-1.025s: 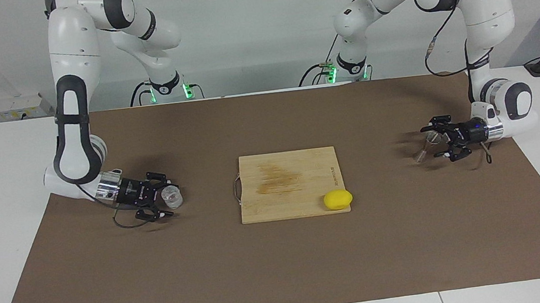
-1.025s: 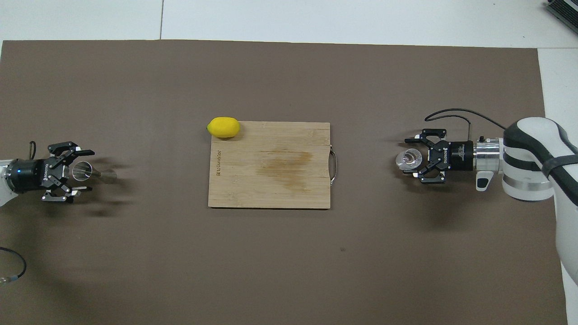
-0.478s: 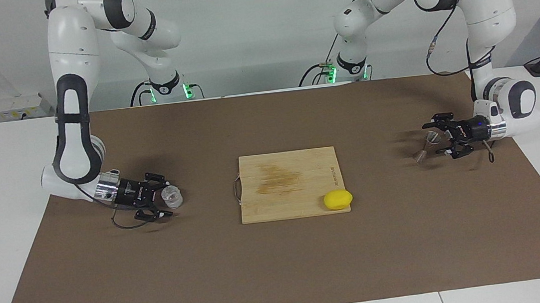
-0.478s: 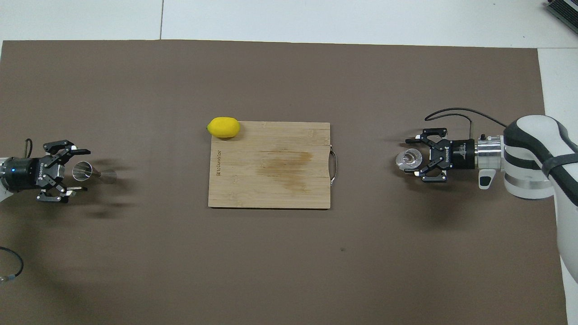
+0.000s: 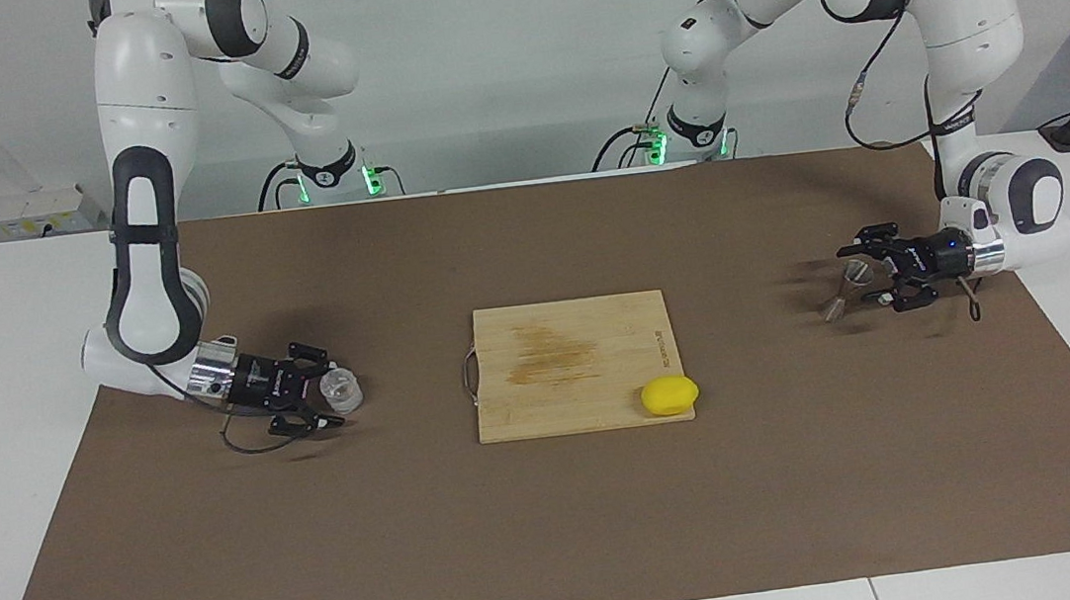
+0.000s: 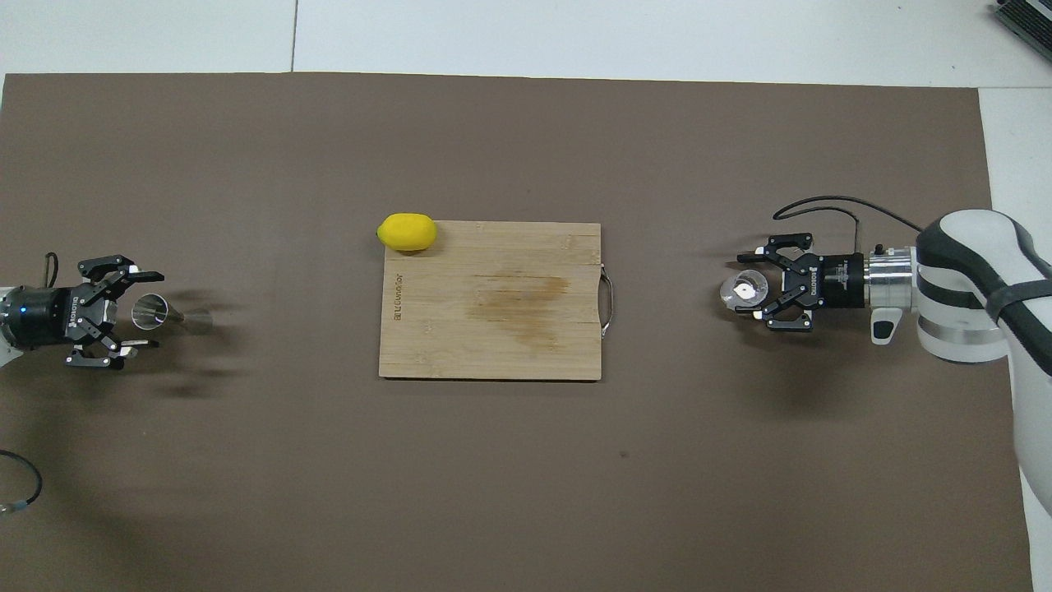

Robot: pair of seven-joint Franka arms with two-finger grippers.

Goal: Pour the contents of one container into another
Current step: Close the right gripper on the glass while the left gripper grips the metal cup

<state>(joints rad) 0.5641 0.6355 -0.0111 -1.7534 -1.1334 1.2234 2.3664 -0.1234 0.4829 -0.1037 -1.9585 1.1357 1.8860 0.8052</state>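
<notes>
Table [image 5: 560, 536] under a brown mat [image 6: 526, 460], wooden cutting board [image 5: 572, 366] mid-mat, yellow lemon [image 5: 669, 394] on the board's corner farthest from the robots, toward the left arm's end.

Right tool [image 5: 312, 404] low at the right arm's end of the table, fingers spread wide, lying roughly level (pointing toward the board). Glass cup [image 5: 341, 388] stands upright on the mat just at the fingertips, between the open fingers at their tips; contact can't be told. Cup is short, clear, thick-walled.

Left tool [image 5: 876, 279] held up off the table at the left arm's end, fingers wide apart too, nothing gripped. Jigger [image 5: 844, 288] sits at its fingertips, partly between them in the overhead view [image 6: 168, 314]; silver, hourglass shape, its wide mouth toward the tool, seems to lie tipped over on the mat
</notes>
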